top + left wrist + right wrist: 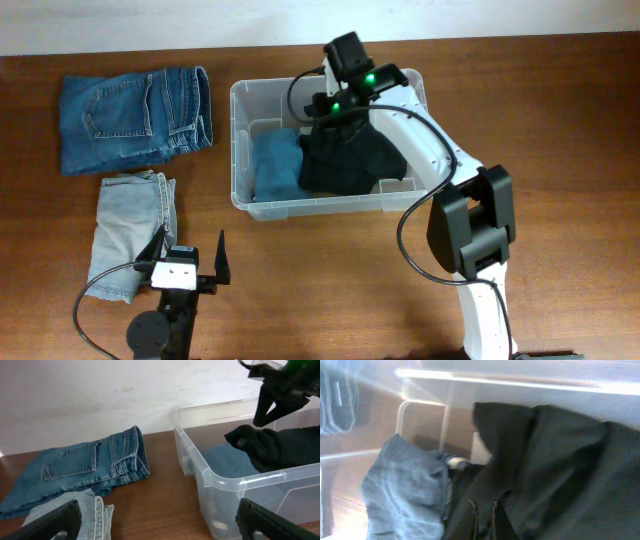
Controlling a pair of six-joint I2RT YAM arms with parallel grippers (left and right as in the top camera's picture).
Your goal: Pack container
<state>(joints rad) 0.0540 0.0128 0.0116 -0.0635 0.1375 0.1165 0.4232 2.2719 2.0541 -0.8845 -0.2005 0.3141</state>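
The container (238,140) is a clear plastic bin at the table's middle, holding a folded blue garment (275,165) on its left side. A black garment (350,160) drapes into its right side. My right gripper (335,118) hangs over the bin's back part, shut on a pinch of that black garment (555,470); in the right wrist view its fingertips (484,510) stand almost together in the dark cloth. My left gripper (190,245) is wide open and holds nothing, near the front left, beside light blue jeans (125,235).
Folded dark blue jeans (135,118) lie at the back left. The light jeans (95,510) lie just under my left finger. The bin's near corner (240,480) is close to my right-hand finger (270,520). The right arm's base stands at the front right.
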